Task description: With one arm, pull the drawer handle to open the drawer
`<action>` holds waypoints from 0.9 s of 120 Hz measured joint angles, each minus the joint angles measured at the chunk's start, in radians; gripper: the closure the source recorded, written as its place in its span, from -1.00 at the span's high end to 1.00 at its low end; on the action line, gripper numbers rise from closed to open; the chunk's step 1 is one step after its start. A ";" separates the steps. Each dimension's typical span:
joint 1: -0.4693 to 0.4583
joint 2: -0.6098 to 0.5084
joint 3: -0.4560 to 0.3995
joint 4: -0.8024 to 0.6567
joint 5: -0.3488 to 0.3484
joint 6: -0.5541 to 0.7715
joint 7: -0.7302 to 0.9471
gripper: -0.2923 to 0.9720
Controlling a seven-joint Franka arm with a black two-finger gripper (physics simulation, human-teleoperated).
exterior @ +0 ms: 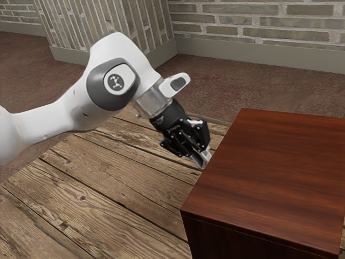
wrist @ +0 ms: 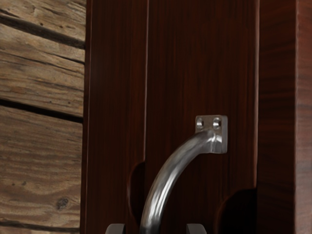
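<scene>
As the fingers [wrist: 115, 228] stand spread either side of the handle [wrist: 168, 180], grasping seems due: close them, then pull the drawer [wrist: 200, 68] outward.

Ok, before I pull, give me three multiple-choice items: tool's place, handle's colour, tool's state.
1. The tool is A) at the cabinet front, by the handle; B) above the cabinet top; C) on the floor.
2. The handle is A) black; B) silver; C) red.
3. The tool is A) shut on the handle; B) open around the handle; C) holding a cup.
Key: A, the handle sits right before the fingers; B, it gleams like steel; B, gaps show either side of the bar.
</scene>
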 joint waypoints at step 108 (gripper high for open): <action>0.018 -0.003 0.010 -0.024 0.011 0.006 0.025 -0.66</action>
